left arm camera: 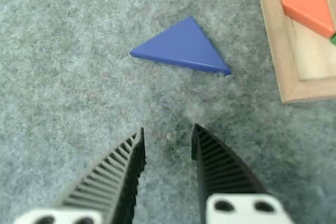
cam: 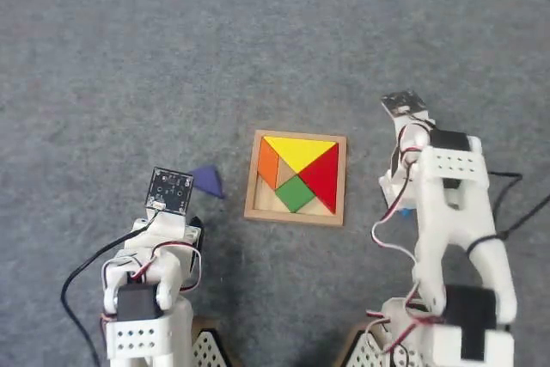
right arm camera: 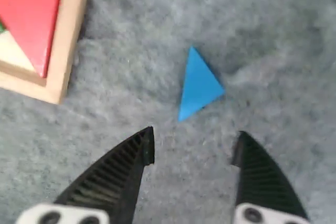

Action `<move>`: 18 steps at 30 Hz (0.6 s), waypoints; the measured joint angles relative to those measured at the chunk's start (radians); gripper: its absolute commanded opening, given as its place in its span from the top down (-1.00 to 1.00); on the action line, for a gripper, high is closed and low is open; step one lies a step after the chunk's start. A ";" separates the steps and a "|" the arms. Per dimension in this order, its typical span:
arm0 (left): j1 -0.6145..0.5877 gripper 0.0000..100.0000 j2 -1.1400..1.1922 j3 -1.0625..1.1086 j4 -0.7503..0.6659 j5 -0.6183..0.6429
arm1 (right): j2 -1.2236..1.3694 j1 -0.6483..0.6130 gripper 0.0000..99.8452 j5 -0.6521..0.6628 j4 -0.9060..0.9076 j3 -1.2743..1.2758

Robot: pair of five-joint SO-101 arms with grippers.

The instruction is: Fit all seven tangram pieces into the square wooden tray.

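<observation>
Seemingly past halfway, with yellow triangle (cam: 298, 154), red triangle (cam: 322, 176), orange piece (cam: 268, 163) and green square (cam: 295, 192) seated in the wooden tray (cam: 296, 219), yet with dark blue triangle (left arm camera: 181, 45) on the carpet (cam: 129, 83) before the left gripper (left arm camera: 168, 132) and light blue triangle (right arm camera: 198, 85) before the right gripper (right arm camera: 195, 134), both with jaws apart, empty.

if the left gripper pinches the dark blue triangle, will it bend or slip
Probably stiff: the dark blue triangle has crisp straight edges. Flat and thin on the fuzzy mat, it likely won't roll or tip, and should drag rather than skid if pushed.
</observation>
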 measured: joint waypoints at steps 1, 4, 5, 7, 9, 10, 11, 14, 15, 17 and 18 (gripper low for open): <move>0.000 0.72 0.000 0.000 0.000 0.000 | 0.021 -0.003 0.44 0.000 -0.014 0.000; 0.000 0.72 0.000 0.000 0.000 0.000 | 0.084 -0.005 0.44 -0.005 -0.063 0.000; 0.000 0.72 0.000 0.000 0.000 0.000 | 0.103 -0.002 0.44 -0.005 -0.080 0.000; 0.000 0.72 0.000 0.000 0.000 0.000 | 0.140 -0.002 0.44 -0.005 -0.120 0.000; 0.000 0.72 0.000 0.000 0.000 0.000 | 0.169 -0.003 0.44 -0.005 -0.155 0.000; 0.000 0.72 0.000 0.000 0.000 0.000 | 0.184 -0.003 0.44 -0.005 -0.169 0.000; 0.000 0.72 0.000 0.000 0.000 0.000 | 0.198 -0.003 0.44 -0.005 -0.181 0.000; 0.000 0.72 0.000 0.000 0.000 0.000 | 0.239 -0.003 0.44 -0.005 -0.204 -0.002; 0.000 0.72 0.000 0.000 0.000 0.000 | 0.256 -0.003 0.46 -0.003 -0.204 -0.008; 0.000 0.72 0.000 0.000 0.000 0.000 | 0.285 -0.003 0.53 0.006 -0.204 -0.026; 0.000 0.72 0.000 0.000 0.000 0.000 | 0.299 -0.005 0.56 0.006 -0.204 -0.037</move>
